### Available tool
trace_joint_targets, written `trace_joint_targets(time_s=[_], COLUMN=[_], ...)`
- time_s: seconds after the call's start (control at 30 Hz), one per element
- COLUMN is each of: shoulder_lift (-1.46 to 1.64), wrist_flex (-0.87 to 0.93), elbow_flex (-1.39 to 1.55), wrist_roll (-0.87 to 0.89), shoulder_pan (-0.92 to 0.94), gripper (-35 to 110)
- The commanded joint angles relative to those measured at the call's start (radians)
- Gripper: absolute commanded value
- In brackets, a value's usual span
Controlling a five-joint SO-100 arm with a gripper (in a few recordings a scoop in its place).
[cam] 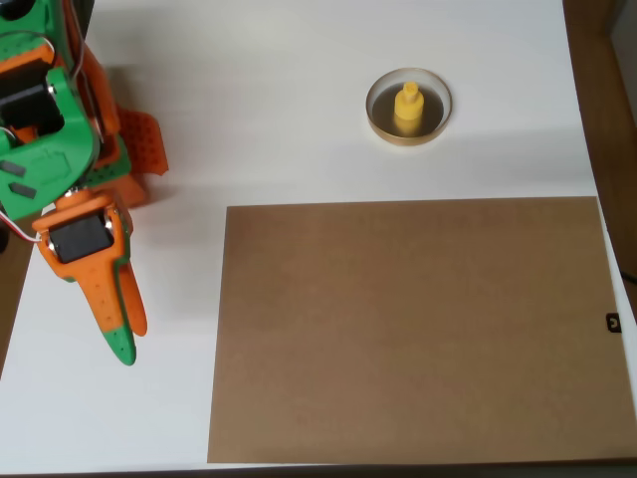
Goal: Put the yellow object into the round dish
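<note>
The yellow object [408,108] stands upright inside the round dish [380,119], a shallow tan-rimmed circle with a dark inside, on the white table at the upper right of the overhead view. My orange and green gripper [123,344] is far from it at the lower left, pointing down the picture. Its two fingers are part open, with a gap and nothing held between them.
A large brown board [413,329] covers the lower right of the white table [269,100]. The arm's orange and green base [60,110] fills the upper left corner. A small black mark [613,322] sits at the board's right edge.
</note>
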Motion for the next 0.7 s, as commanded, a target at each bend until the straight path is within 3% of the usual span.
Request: trace_joint_targets(time_s=[0.0, 0.47, 0.67], shoulder_lift=[0.025, 0.034, 0.037], wrist_flex=[0.020, 0.071, 0.123], elbow_flex=[0.011, 0.034, 0.020], wrist_roll=[-0.021, 0.015, -0.021], shoulder_pan=[0.034, 0.149, 0.160], gripper=[30, 24, 11])
